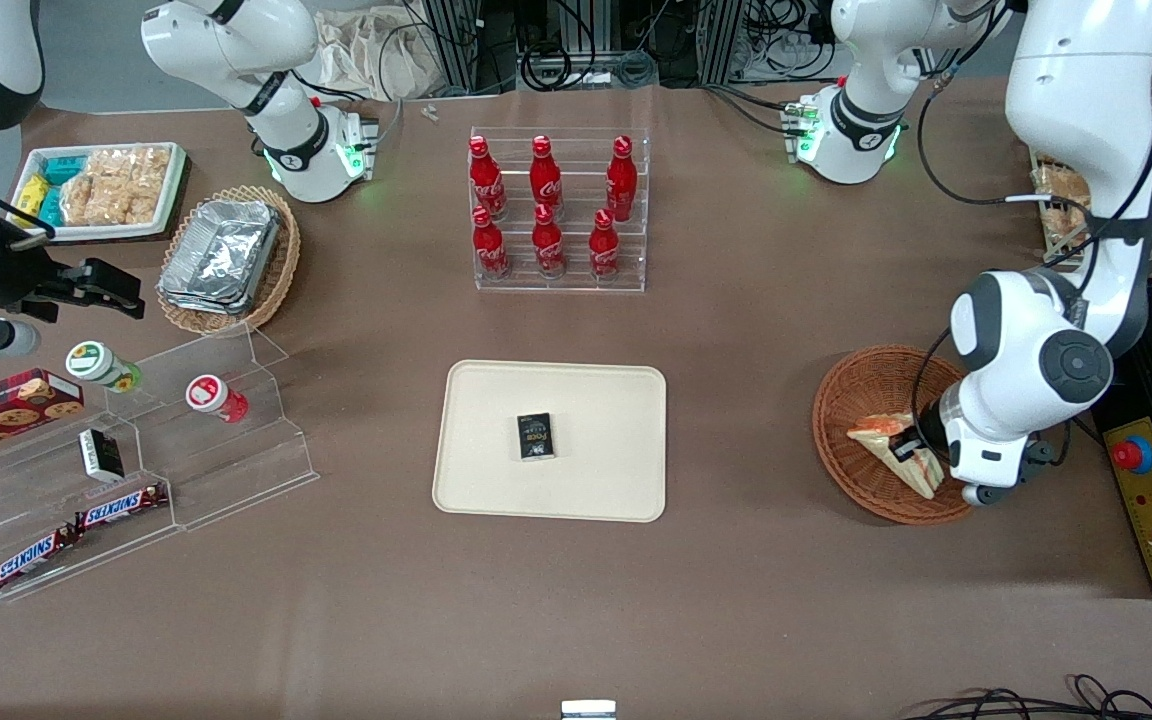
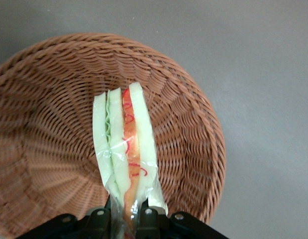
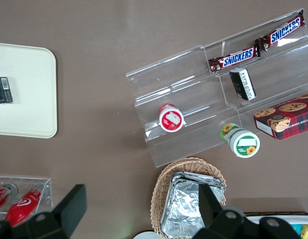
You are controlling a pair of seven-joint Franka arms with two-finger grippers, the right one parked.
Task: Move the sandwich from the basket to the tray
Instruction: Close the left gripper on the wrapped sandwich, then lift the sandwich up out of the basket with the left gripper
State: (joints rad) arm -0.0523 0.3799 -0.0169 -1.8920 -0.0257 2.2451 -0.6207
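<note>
The sandwich [image 1: 891, 444] [image 2: 125, 144], a plastic-wrapped wedge of white bread with green and orange-pink layers, is held over the reddish-brown wicker basket [image 1: 851, 400] [image 2: 49, 129] toward the working arm's end of the table. My left gripper [image 1: 908, 447] [image 2: 125, 216] is above the basket, shut on the sandwich's wider end, with one black finger on each side of it. The cream tray [image 1: 596, 395] [image 3: 29, 99] lies at the table's middle, well apart from the basket, with a small black box [image 1: 536, 437] on it.
A clear rack of red cola bottles [image 1: 556, 210] stands farther from the camera than the tray. Toward the parked arm's end are a tan basket of foil trays [image 1: 226, 258], a white snack tray [image 1: 106, 190] and a clear stepped stand [image 1: 136, 470] with snacks.
</note>
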